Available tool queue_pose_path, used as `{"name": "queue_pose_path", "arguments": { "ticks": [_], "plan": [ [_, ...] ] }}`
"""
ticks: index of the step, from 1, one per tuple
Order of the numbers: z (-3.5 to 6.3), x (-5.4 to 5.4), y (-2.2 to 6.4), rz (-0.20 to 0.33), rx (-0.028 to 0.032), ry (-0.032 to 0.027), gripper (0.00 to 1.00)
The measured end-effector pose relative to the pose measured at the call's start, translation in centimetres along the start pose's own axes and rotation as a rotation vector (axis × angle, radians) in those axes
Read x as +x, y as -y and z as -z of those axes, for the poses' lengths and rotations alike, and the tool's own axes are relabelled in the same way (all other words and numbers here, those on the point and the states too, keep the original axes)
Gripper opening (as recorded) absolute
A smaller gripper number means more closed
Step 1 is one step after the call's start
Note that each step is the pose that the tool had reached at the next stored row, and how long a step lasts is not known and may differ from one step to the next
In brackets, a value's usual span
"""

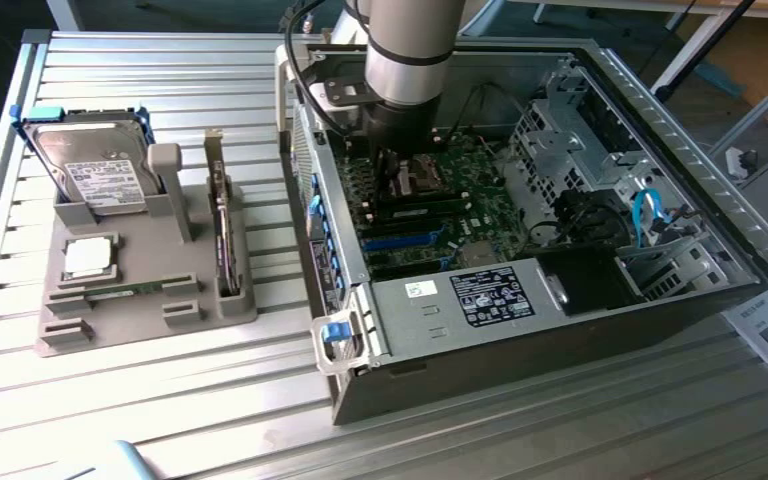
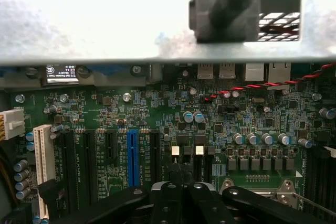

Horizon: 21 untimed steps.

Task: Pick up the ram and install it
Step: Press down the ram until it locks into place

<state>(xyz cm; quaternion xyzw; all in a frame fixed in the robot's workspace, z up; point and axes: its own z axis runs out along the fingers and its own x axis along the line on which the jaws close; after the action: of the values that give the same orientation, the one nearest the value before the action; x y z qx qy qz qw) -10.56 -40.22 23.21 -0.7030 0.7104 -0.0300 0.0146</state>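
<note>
Gripper [image 1: 387, 196] hangs inside the open computer case [image 1: 651, 110], low over the green motherboard [image 1: 471, 205], and in the wrist view its black fingers [image 2: 181, 203] sit pressed together with nothing between them, above the dark slots just beside the blue slot [image 2: 132, 157]. On the slatted tabletop [image 1: 157, 400] to the exterior view's left of the case stands a grey holder [image 1: 117, 310], where the ram [image 1: 131, 290] lies flat in a groove near its front, well apart from the gripper. The holder also carries an upright silver hard drive [image 1: 91, 170] and a square silver processor chip [image 1: 88, 257].
</note>
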Motion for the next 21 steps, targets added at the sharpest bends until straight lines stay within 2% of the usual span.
{"name": "queue_pose_path", "arguments": {
  "ticks": [15,21],
  "plan": [
    [-0.20,0.0,-0.01,0.000,0.0003,0.0003,0.11],
    [0.81,0.0,0.06,0.000,0.0002,0.0001,0.11]
  ]
}}
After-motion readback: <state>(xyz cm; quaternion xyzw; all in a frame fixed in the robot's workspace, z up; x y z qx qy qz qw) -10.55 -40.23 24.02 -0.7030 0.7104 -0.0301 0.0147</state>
